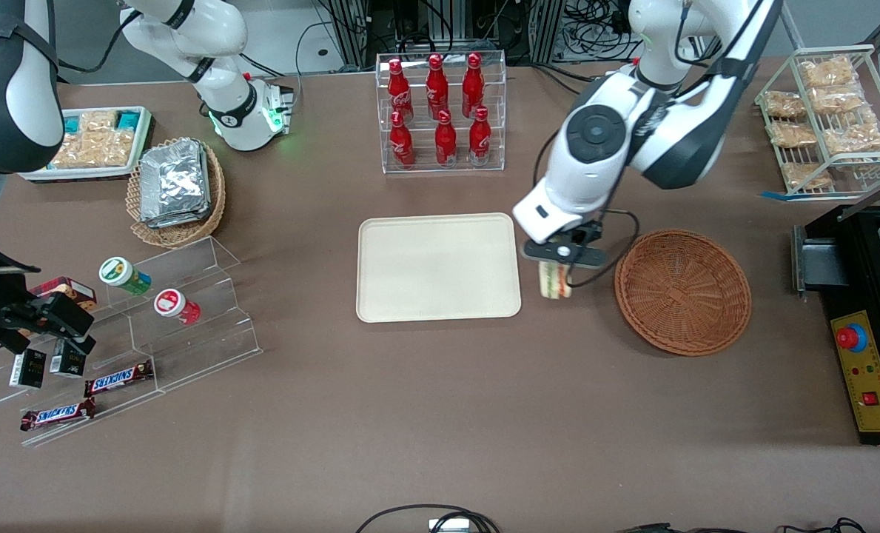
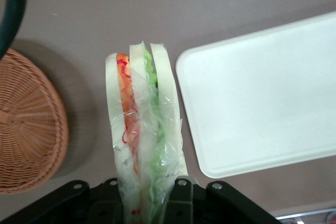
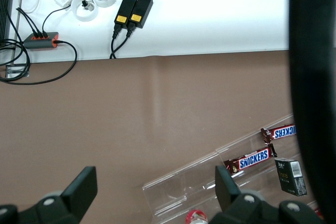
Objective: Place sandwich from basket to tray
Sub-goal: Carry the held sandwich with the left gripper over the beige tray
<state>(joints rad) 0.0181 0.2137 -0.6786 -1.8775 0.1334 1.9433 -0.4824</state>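
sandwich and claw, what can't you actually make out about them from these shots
- Claw fingertips: in the front view the arm's wrist covers them; in the left wrist view the sandwich fills the gap.
- Sandwich's gripped end: cut off by the left wrist view's edge.
- Sandwich's height above the table: not settled in either view; it sits between the basket and the tray.

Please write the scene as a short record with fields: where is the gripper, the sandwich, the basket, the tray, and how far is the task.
gripper: gripper between basket and tray, above the table, jaws shut on the sandwich
sandwich: sandwich held in the air, out of the basket, not yet over the tray
basket: basket empty, toward the working arm's end
tray: tray bare, beside the sandwich
task stage: carrying; placing not yet done
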